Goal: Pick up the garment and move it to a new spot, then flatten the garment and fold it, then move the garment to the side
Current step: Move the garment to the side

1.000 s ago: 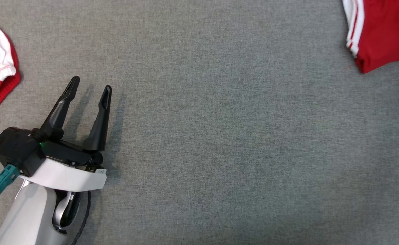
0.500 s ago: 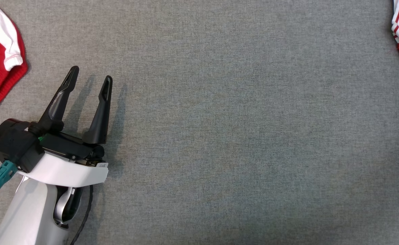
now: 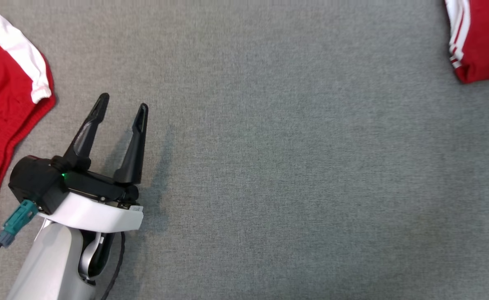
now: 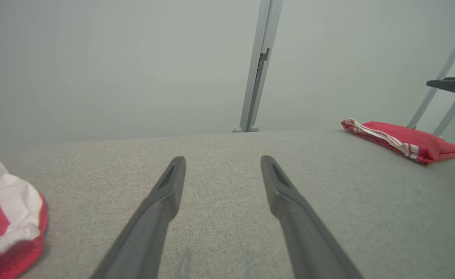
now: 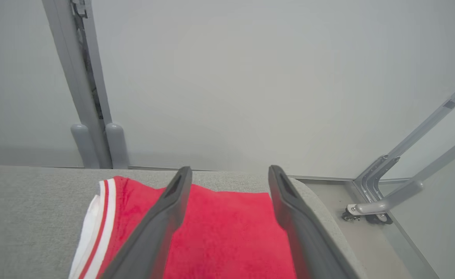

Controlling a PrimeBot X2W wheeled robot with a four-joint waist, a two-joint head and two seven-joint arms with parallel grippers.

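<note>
The garment (image 5: 219, 232), red with white stripes on one edge, lies folded flat at the table's far right corner; it is also the red garment (image 3: 486, 37) at the top right of the head view and the red garment (image 4: 402, 139) on the right in the left wrist view. My right gripper (image 5: 230, 172) is open just over it, fingers spread above the cloth and gripping nothing. My left gripper (image 3: 123, 104) is open and empty over bare table at the lower left, and the same left gripper (image 4: 221, 162) points across the table.
A second red and white garment (image 3: 3, 104) lies crumpled at the left edge, close to my left gripper. The grey cloth table (image 3: 290, 166) is bare in the middle. Its right edge (image 5: 328, 217) drops to the floor by a wheeled metal frame (image 5: 382, 193).
The head camera has swung, so both garments have shifted in the picture. My left gripper has stayed open but risen a little.
</note>
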